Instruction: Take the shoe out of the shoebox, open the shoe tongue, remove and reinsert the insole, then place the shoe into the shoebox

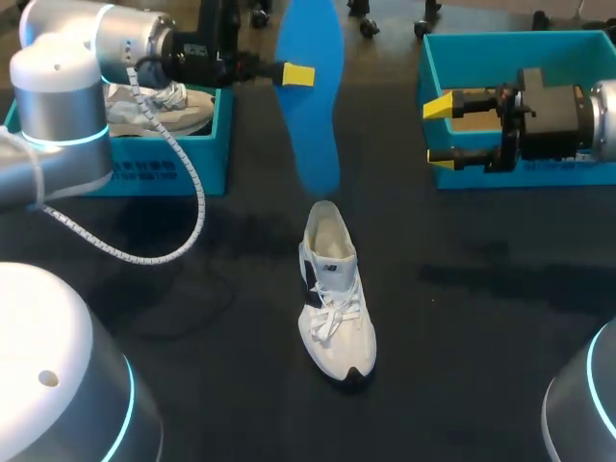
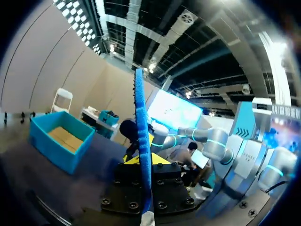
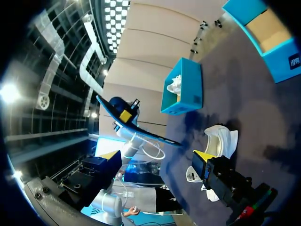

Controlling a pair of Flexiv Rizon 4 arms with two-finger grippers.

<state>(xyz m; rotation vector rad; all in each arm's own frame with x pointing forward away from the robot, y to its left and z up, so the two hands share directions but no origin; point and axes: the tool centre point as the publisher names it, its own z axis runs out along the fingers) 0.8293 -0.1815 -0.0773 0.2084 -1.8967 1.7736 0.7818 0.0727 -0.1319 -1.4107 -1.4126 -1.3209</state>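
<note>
Dark matte table [image 1: 481, 318] is filling the whole workspace. Second blue box [image 1: 183, 159] is sitting on it at the far left, open side up, with dark print showing on the front wall. Spare grey-white shoe [image 1: 159, 108] is lying inside that box, sole down. From the right wrist view it is poking slightly above the rim.

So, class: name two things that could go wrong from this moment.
The insole, pinched only at its edge by the left gripper, could slip or twist. The shoe stands unheld on the table, the right gripper open and apart from it, so pushing the insole in might shove or tip it.
</note>
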